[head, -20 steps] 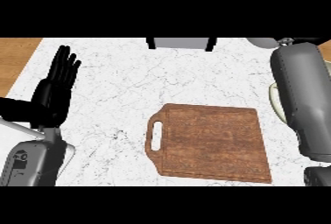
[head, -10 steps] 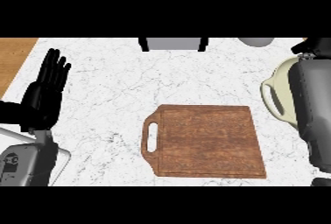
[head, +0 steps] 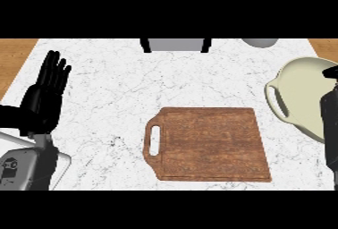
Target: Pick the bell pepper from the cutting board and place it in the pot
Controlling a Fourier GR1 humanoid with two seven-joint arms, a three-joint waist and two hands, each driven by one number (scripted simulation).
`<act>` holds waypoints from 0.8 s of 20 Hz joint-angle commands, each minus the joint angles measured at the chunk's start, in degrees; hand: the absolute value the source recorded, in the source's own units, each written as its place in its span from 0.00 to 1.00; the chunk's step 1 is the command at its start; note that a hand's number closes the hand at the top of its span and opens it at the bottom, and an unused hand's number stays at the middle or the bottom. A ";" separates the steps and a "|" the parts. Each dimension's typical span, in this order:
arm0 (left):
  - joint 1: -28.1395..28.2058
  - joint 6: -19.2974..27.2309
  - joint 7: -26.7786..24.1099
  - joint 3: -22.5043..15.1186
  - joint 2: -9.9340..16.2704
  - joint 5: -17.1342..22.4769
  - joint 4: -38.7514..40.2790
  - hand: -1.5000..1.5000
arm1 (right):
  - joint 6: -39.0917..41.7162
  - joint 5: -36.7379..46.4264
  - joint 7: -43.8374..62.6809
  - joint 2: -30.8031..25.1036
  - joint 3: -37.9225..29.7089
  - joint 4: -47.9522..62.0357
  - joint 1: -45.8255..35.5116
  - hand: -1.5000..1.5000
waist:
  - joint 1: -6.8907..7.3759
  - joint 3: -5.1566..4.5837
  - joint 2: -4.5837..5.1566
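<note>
Cutting board [head: 210, 143] bare, no pepper visible; pot [head: 300, 100] at 3 o'clock, probably near done. Left hand [head: 45, 96] rests flat-fingered at 9 (right hand's fingers: can't tell).

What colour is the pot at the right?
Pale cream pot, seen in the head view.
</note>
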 commanded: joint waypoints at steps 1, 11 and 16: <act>1.93 0.36 -0.85 -0.15 -0.58 -0.84 -0.60 0.50 | -2.19 -2.80 2.12 0.48 -0.26 -3.98 4.42 1.00 | 0.09 -0.01 -0.04; -0.87 0.16 -1.50 0.07 -0.86 -0.75 2.22 0.50 | -10.34 -24.04 -11.57 -3.66 -13.39 11.05 3.53 0.00 | 0.39 0.13 0.24; -0.54 -0.59 -1.28 -0.25 -1.23 -0.23 1.73 0.50 | -14.15 -30.01 -23.05 -5.06 -12.28 19.01 1.92 0.00 | 1.05 0.09 0.32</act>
